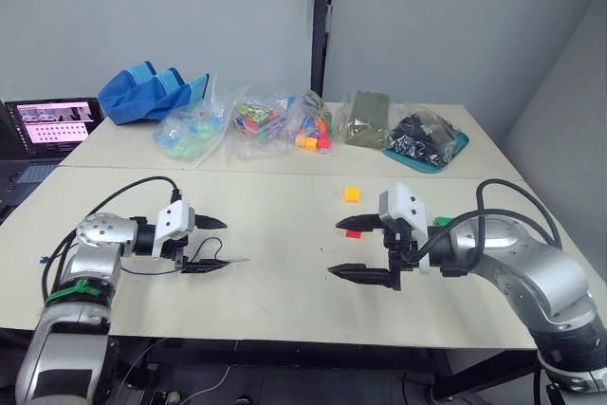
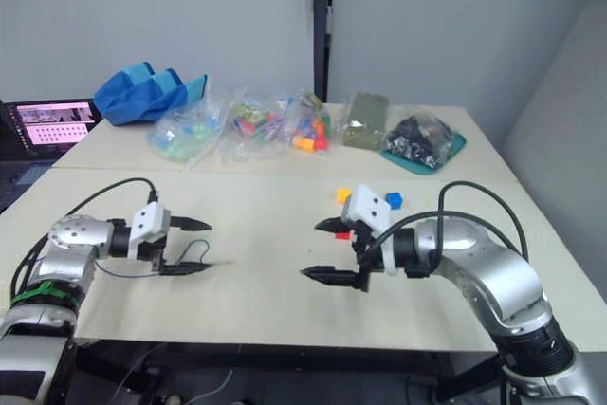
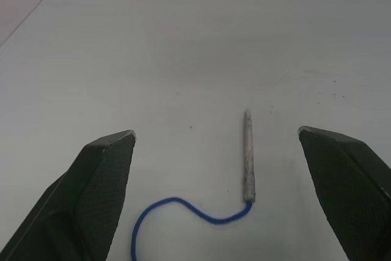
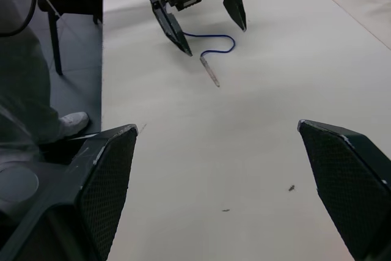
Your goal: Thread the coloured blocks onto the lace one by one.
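On the near table (image 1: 285, 301) nothing is threaded yet; this looks like the opening step, picking up the lace before any block goes on. Along the far table sit a blue cloth bundle (image 1: 152, 90), clear bags of toy pieces (image 1: 256, 125) and a teal tray (image 1: 427, 144), none of it task stuff; a laptop (image 1: 52, 122) is off to the robot's left.

Right gripper (image 1: 358, 248) hangs well above the table with its fingers spread wide and nothing between them; left gripper (image 1: 211, 245) is likewise spread and empty, straddling the lace end.

Lace (image 3: 183, 209) lies loose on the table in a curl, its stiff pale tip (image 3: 248, 157) flat between the left fingers but touching neither; the rest trails back toward the left arm.

Blocks are near the right arm: yellow-orange block (image 1: 352, 194) just beyond the right gripper, red block (image 1: 354, 233) close under its upper finger, blue block (image 2: 394, 200) and green block (image 1: 442, 221) by the wrist; I can't pick out the purple one.

My read of the next move: the left gripper drops and closes on the tip, leaving enough tip clear to enter a hole; the right gripper then takes a block, the red being closest. The tip is thin and lies flat, so the pinch must be square or it will roll away.
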